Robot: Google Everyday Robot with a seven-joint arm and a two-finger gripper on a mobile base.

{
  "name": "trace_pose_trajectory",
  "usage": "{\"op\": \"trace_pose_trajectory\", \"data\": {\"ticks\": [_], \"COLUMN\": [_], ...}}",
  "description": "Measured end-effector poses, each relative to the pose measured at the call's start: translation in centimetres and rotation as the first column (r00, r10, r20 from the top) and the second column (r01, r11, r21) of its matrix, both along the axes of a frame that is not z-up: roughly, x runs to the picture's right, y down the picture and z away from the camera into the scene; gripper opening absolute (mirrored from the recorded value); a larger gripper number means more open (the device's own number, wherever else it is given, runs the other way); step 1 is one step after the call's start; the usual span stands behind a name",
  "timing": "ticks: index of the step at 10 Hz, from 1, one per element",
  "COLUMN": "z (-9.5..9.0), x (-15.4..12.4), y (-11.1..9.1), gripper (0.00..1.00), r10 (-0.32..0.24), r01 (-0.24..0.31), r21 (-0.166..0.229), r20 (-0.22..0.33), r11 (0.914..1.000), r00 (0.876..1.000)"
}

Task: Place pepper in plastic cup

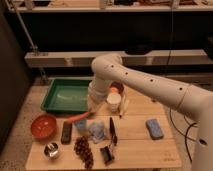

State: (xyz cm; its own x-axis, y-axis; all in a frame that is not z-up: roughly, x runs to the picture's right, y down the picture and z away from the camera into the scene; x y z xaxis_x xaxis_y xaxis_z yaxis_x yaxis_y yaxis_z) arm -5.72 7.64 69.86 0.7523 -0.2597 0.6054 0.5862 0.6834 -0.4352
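A: In the camera view, where is the slim, finger-shaped red-orange pepper [78, 117]?

B: In the air above the wooden bench [135, 135], held aslant, its upper end at the white arm's gripper [91, 111], which sits at the pepper's two o'clock with fingers pinching that end.

A: And the small round light-blue plastic cup [81, 125]?

B: Just at the pepper's six o'clock, upright. The black rectangular block [66, 132] lies at the cup's nine o'clock, the orange bowl [43, 126] farther that way, dark red grapes [83, 149] at six.
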Motion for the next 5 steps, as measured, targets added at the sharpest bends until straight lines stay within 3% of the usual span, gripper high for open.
{"op": "trace_pose_trajectory", "data": {"ticks": [2,5], "z": [0.5,3.0], "x": [1.5,1.9], "y": [-1.0,-0.3], "gripper": [0.0,0.0], "r10": [0.013,-0.003], "r01": [-0.013,0.004], "r21": [0.01,0.007], "r20": [-0.053,-0.112], "r11": [0.9999,1.0], "r00": [0.999,0.994]}}
